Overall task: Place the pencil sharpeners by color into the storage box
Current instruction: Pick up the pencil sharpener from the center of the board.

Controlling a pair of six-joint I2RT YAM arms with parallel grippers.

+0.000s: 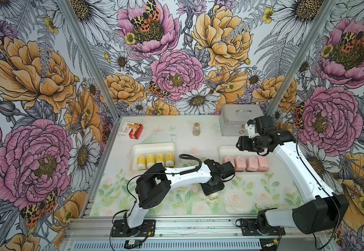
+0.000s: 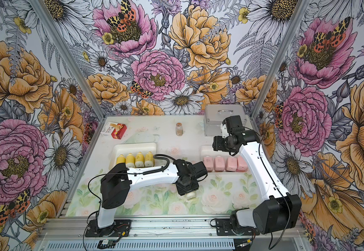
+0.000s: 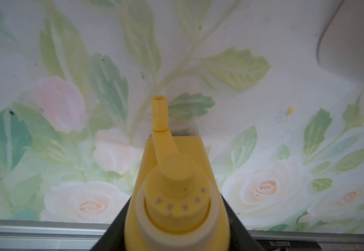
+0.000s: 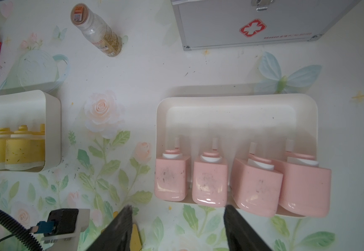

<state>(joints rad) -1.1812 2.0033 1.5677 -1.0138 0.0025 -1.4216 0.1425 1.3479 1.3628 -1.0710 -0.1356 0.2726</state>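
**A:** How far along are we?

**B:** Four yellow bottle-shaped plastic pencil sharpeners (image 1: 155,160) stand in a row along the near side of the cream plastic storage box on the left (image 1: 152,145). Four pink rounded-block plastic pencil sharpeners (image 1: 246,164) line the near side of the cream plastic storage box on the right (image 4: 237,100). We judge the pink set done.

**A:** So what is left for us?

**B:** One piece, the fifth yellow sharpener (image 3: 174,184). It is down at the flower-printed bench (image 1: 172,204), nearer the front than both boxes and roughly between them, under the left gripper (image 1: 213,189). In the left wrist view the jaws flank its body on either side. They already pinch it.

**A:** And our other arm?

**B:** The right gripper (image 4: 177,214) hangs near the pink box's near edge, jaws spread, nothing between them.

**A:** Anything in our way?

**B:** Little, we think. The small clear jar of brown stuff (image 1: 196,128), the red-and-white cardboard carton (image 1: 133,130) and the silver metal case (image 1: 235,121) sit at the far side, well apart from the path. The yellow row fills its box's near side, so we would aim behind it, and mind the left arm's black cable (image 1: 189,157) looping beside that box.
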